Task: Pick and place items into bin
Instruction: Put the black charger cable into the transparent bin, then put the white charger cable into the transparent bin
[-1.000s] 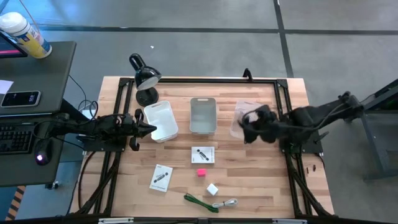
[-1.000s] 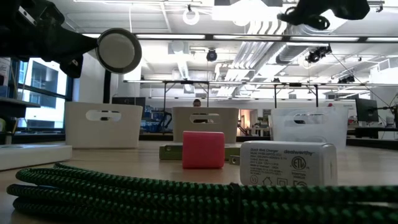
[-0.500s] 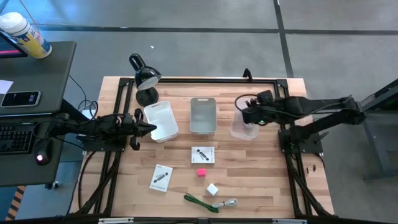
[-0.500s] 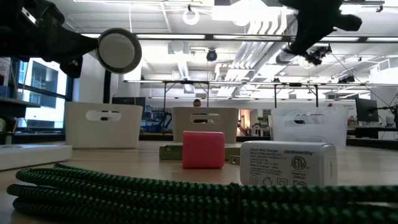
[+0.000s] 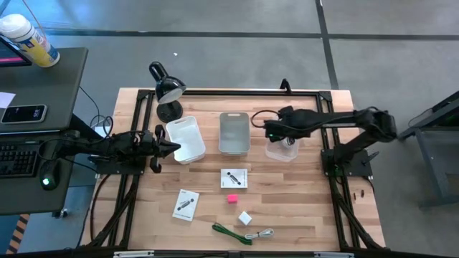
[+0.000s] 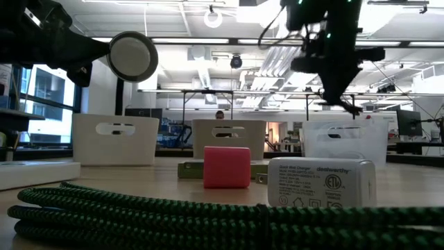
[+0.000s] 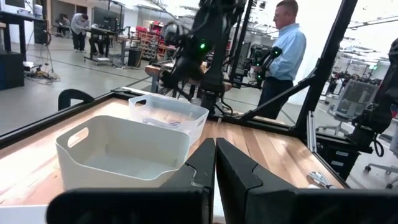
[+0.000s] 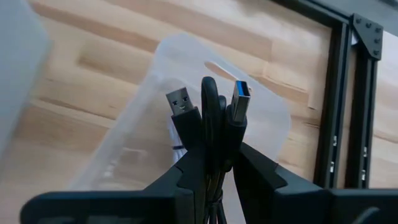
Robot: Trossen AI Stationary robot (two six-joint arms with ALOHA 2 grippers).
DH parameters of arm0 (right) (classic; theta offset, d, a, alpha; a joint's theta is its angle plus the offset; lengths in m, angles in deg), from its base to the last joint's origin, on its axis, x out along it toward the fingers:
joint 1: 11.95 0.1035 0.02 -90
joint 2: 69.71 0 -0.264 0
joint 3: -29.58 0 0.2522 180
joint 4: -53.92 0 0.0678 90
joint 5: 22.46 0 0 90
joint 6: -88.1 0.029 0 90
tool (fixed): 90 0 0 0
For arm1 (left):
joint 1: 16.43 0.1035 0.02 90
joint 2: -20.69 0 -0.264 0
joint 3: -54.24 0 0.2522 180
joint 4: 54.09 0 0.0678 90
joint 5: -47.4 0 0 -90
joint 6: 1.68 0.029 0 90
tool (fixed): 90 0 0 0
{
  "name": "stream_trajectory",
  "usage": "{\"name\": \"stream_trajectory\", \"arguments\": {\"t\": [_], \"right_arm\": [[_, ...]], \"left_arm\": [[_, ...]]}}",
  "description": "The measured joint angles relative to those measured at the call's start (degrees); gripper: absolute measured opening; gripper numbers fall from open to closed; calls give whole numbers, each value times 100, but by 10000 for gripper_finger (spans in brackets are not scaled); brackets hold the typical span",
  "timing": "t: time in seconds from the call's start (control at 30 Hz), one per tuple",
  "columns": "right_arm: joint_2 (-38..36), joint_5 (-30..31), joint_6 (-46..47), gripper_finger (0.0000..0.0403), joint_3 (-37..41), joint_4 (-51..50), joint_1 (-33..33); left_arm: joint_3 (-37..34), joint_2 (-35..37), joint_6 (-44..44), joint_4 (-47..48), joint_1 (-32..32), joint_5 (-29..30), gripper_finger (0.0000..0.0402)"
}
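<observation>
My right gripper (image 5: 272,130) is shut on a bundled black cord (image 8: 213,118) and hovers over the clear bin (image 5: 284,147). The low view shows the same gripper (image 6: 335,83) just above the clear bin (image 6: 345,142). Lying on the table are two white flat packets (image 5: 234,178) (image 5: 186,204), a pink cube (image 5: 232,198), a white cube (image 5: 245,218), a green cord (image 5: 228,232) and a white cord (image 5: 262,234). My left gripper (image 5: 172,148) waits shut beside the white bin (image 5: 185,138). My right gripper pinches the folded black cord between its two fingers, just behind the plug ends. A black USB plug (image 8: 181,101) and a blue-tongued plug (image 8: 240,93) stick out past the fingertips (image 8: 194,163). The cord is lifted clear over the clear bin (image 8: 155,112).
A grey bin (image 5: 234,132) stands between the white and clear bins. A black desk lamp (image 5: 166,89) sits at the far left corner, and a black frame (image 5: 237,92) runs along the table's edges. People stand in the room beyond (image 7: 285,50).
My right gripper has come down over the clear bin, carrying the black cord with it.
</observation>
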Motion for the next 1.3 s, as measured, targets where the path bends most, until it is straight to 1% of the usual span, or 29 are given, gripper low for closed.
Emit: {"name": "stream_trajectory", "arguments": {"t": [0.23,0.4,0.57,0.8,0.9,1.1,1.3], "right_arm": [[431,-93,-158,67,2,1,-138],[449,-105,-158,67,2,2,-157],[449,-271,-156,67,2,1,-194],[449,-207,-160,69,2,-3,-188],[449,-188,-231,84,2,-4,-185],[449,-154,-263,137,1,-28,-185],[353,-422,-380,178,0,-65,-106]], "left_arm": [[0,0,0,-4,0,0,3],[0,0,-2,-4,0,0,3],[0,0,-2,-4,0,2,3],[0,0,-2,-2,0,2,3],[0,0,-2,-2,0,2,3],[0,-2,0,0,0,2,3],[0,-1,-1,0,0,3,3]]}}
